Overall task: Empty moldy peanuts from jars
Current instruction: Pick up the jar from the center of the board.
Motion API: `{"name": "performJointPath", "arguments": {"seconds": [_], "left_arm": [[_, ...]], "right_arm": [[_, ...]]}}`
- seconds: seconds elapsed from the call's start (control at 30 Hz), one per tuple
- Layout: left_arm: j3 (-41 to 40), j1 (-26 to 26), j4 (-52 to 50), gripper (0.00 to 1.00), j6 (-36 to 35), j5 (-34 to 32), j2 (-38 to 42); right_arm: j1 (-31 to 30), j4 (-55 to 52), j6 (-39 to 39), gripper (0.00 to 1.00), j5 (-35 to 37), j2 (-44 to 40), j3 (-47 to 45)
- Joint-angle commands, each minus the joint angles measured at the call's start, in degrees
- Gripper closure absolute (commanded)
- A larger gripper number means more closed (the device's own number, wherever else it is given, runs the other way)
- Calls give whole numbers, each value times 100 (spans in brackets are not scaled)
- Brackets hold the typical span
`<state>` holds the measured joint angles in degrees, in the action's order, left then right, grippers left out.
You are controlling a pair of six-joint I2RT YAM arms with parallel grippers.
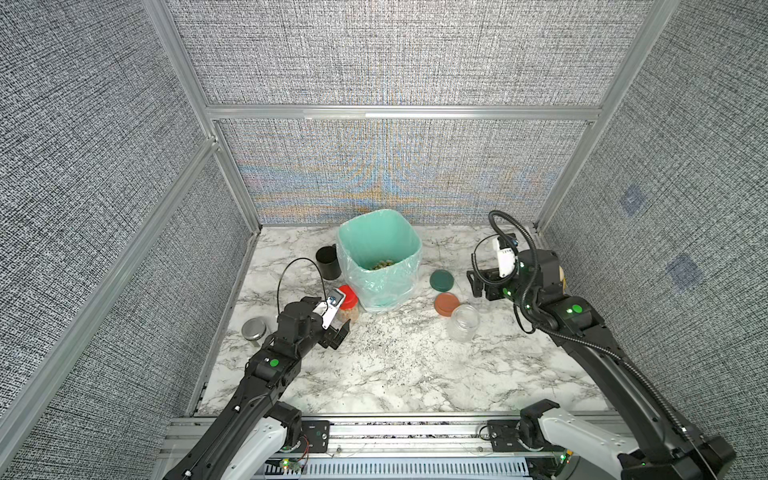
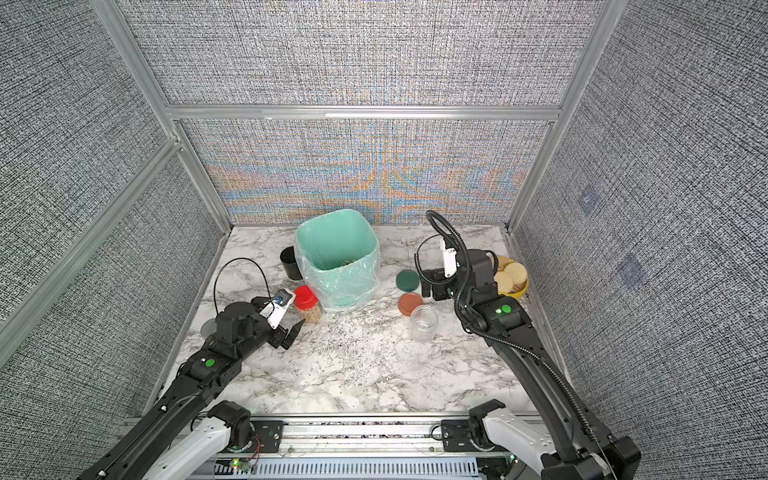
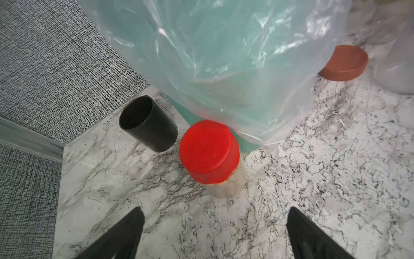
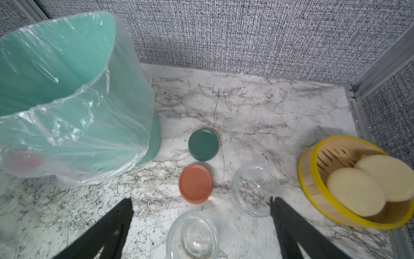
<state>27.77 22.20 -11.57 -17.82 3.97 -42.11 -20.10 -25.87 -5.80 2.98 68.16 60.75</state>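
My left pincer (image 3: 215, 208): jaws wide apart, holding nothing, on the near left side of the bin (image 1: 386, 291) and aimed toward it.
Red jar (image 3: 210, 152): straight ahead of my left pincer, apart from both jaws, upright with its lid on. It stands just beside the bin's near left corner; I cannot tell whether it touches the bag.
Peanuts (image 3: 226, 188): tan pieces fill the red jar below its lid. More lie at the bottom of the bin (image 1: 380, 264).
Mug (image 3: 147, 123): black, upright, just beside the bin's left side, farther back than the red jar.
Tin (image 1: 254, 330): steel, well to the left of the bin, beside my left arm.
My right pincer (image 4: 200, 199): jaws wide apart, gripping nothing, on the right of the bin.
Empty jars (image 4: 254, 190): two clear ones, no lids, upright, to the near right of the bin. Both stand on the table, well below my raised jaws.
Orange lid (image 4: 195, 183): flat on the table (image 1: 395, 374), right of the bin, just beside both empty jars.
Green lid (image 4: 203, 144): flat, just behind the orange lid, near the bin's right side.
Basket (image 4: 309, 170): yellow-rimmed, far right of the bin, holding pale discs (image 4: 356, 195).
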Motion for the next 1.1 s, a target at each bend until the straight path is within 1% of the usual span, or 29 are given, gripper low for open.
{"name": "performJointPath", "arguments": {"seconds": [0.0, 0.07, 0.13, 0.23, 0.37, 0.43, 0.5, 0.6, 0.67, 0.87, 0.93, 1.0, 1.07], "left_arm": [[-251, -297, 628, 0, -22, 914, -158], [-391, -531, 1057, 0, 127, 1162, -488], [-441, -698, 1380, 0, 125, 1360, -780], [-533, -836, 2091, 0, 183, 1639, -1140], [-312, -875, 2137, 0, 20, 2023, -1694], [-357, -880, 2384, 0, 122, 1846, -1861], [-374, -892, 2547, 0, 120, 1822, -1972], [-264, -892, 2497, 0, -99, 1903, -2192], [-229, -892, 2546, 0, -107, 1761, -2352], [53, -892, 2417, 0, -28, 1879, -2853], [126, -892, 2419, 0, -28, 1804, -2960], [149, -888, 2476, 1, 4, 1670, -3068], [182, -892, 2432, 3, -137, 1759, -3148]], "right_arm": [[33, 503, 165, 2, -152, 13, -44], [54, 569, 175, 2, -200, 22, -87], [76, 641, 180, 2, -265, 17, -111], [95, 774, 191, 2, -311, -5, -175], [130, 841, 185, 2, -346, 39, -182], [144, 855, 204, 2, -348, 55, -195], [164, 846, 219, 2, -336, 54, -195], [216, 857, 216, 2, -347, 44, -182], [244, 884, 227, 2, -392, 61, -161], [282, 908, 246, 2, -439, 166, -55], [287, 923, 255, 2, -444, 197, -45], [292, 923, 249, 2, -444, 223, -38], [301, 924, 262, 2, -430, 233, -41]]}}
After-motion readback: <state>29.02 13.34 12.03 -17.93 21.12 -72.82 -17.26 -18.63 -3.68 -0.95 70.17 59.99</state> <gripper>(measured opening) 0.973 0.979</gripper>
